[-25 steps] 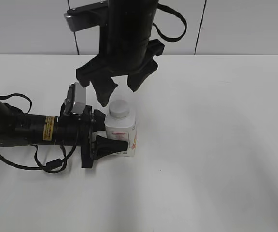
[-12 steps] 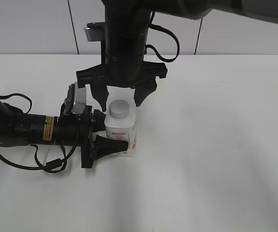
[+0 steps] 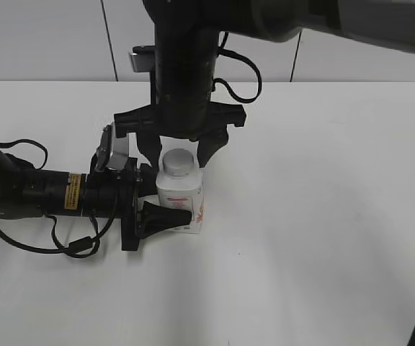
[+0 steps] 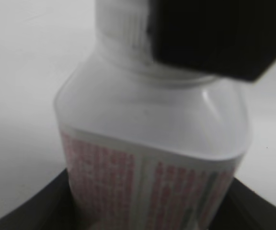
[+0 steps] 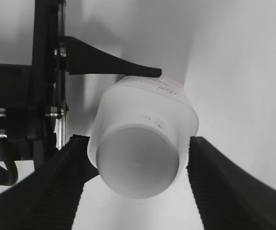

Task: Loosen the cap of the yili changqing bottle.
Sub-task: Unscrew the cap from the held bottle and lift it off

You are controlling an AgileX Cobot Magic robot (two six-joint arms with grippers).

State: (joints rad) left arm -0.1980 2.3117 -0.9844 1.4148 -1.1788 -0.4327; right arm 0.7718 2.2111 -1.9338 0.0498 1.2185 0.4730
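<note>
The white tabletop (image 3: 323, 216) carries a small white squarish plastic bottle with pink-red printed label panels (image 3: 181, 202), standing upright left of centre in the exterior view.

Nearest the camera, the left arm (image 3: 42, 193) lies low along the tabletop, reaching in from the left edge. The left pincer (image 3: 166, 198) is closed onto the body of the bottle: one black finger (image 3: 166, 216) presses against the near face of the bottle low down, and the other sits behind it. In the left wrist view the bottle (image 4: 150, 163) fills the frame, with dark finger material at the bottom corners on both sides.

On the neck of the bottle sits a small round white plastic screw cap with a ribbed rim (image 3: 178, 161). The right pincer (image 3: 178, 160) hangs vertically over it, fingers pointing down, one on each side of the cap. In the right wrist view the two ribbed black fingers (image 5: 47, 191) flank the cap (image 5: 138, 160); each appears to stand just clear of the rim, although contact cannot be ruled out at this angle. The pincer is spread wider than the cap and shows no firm grip.

Behind the bottle the right arm (image 3: 186, 58) rises out of frame at the top. A grey panelled wall (image 3: 49, 40) stands beyond the far edge of the tabletop.
</note>
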